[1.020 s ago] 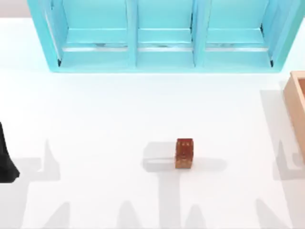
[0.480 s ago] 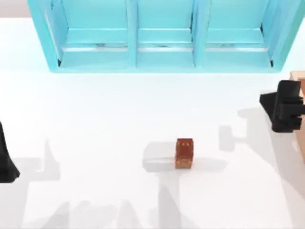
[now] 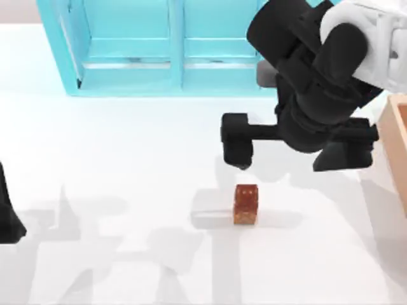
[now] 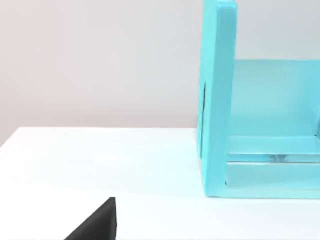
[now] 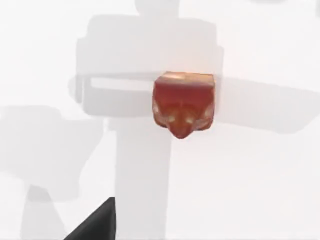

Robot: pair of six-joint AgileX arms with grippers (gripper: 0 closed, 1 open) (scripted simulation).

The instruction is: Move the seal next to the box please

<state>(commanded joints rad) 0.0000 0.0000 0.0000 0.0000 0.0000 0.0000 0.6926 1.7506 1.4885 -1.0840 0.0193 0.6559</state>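
Hovering: right gripper (image 3: pixel 238 143) is held just above-behind the seal (image 3: pixel 245 204) | grip state cannot be told | seal stands mid-worktop, well left of the box (image 3: pixel 398 143) | left arm parked.

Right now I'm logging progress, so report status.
Right gripper above table, short of seal. Left arm parked at left edge. Seal untouched, apart from box. Nothing between them.

**Colours on the bench**

The seal (image 3: pixel 245 203) is glossy reddish-brown with a lighter orange-tan base and pale flecks. The box (image 3: pixel 397 136) is light tan wood. The shelf (image 3: pixel 216 76) is turquoise. The bench (image 3: pixel 127 159) is white, crossed by grey shadows. The right claw (image 3: pixel 292 152) is black, its arm white.
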